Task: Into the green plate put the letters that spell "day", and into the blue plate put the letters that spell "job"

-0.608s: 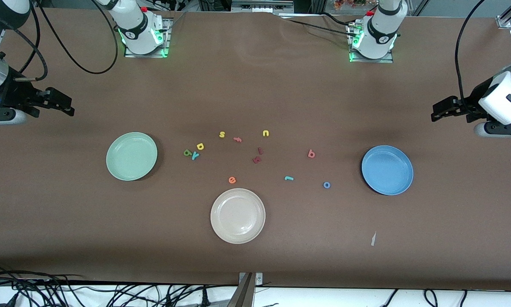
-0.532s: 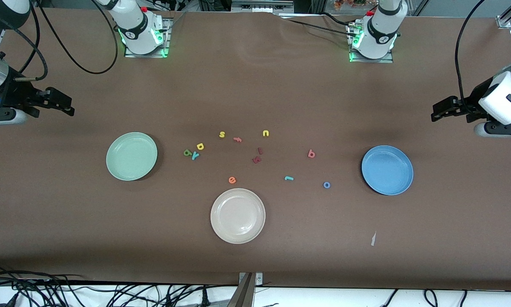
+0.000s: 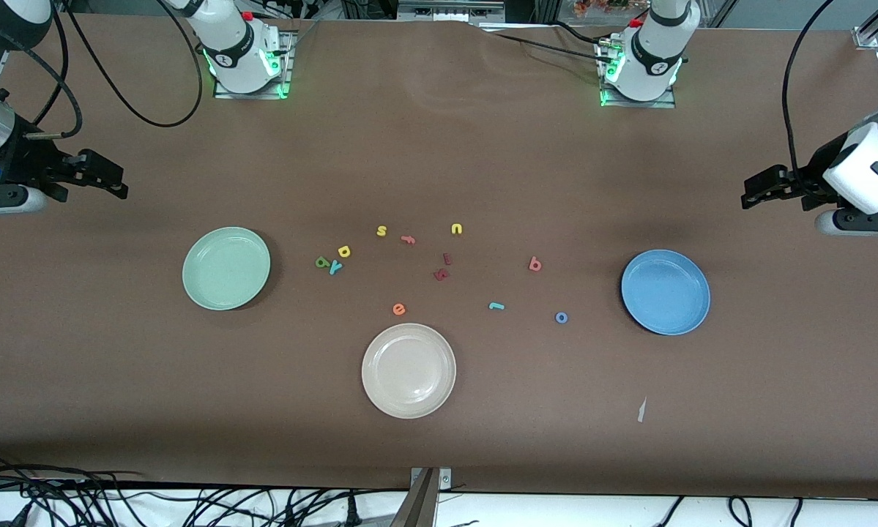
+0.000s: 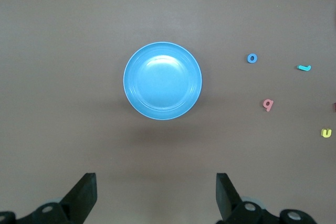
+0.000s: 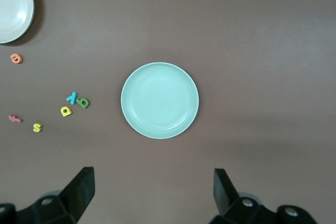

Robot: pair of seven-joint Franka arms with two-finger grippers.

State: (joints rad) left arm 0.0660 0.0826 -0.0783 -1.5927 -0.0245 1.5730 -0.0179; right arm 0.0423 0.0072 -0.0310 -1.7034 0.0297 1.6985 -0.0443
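The green plate (image 3: 226, 268) (image 5: 160, 100) lies empty toward the right arm's end. Beside it cluster the yellow "a" (image 3: 344, 252) (image 5: 65, 110), green "d" (image 3: 322, 262) (image 5: 83, 103) and teal "y" (image 3: 335, 268) (image 5: 72, 97). The blue plate (image 3: 666, 291) (image 4: 163, 81) lies empty toward the left arm's end, with the blue "o" (image 3: 562, 317) (image 4: 252, 58), teal "j" (image 3: 496, 306) (image 4: 304, 67) and salmon "b" (image 3: 534, 264) (image 4: 268, 104) beside it. My right gripper (image 3: 116, 183) (image 5: 153, 172) hangs open high over its table end. My left gripper (image 3: 752, 190) (image 4: 156, 178) hangs open over the other end. Neither holds anything.
A cream plate (image 3: 408, 370) sits nearest the front camera, an orange "e" (image 3: 399, 309) just beside it. A yellow "s" (image 3: 381, 231), salmon "f" (image 3: 408, 238), yellow "u" (image 3: 457, 229) and two dark red letters (image 3: 441, 274) lie mid-table. A paper scrap (image 3: 641, 410) lies near the front edge.
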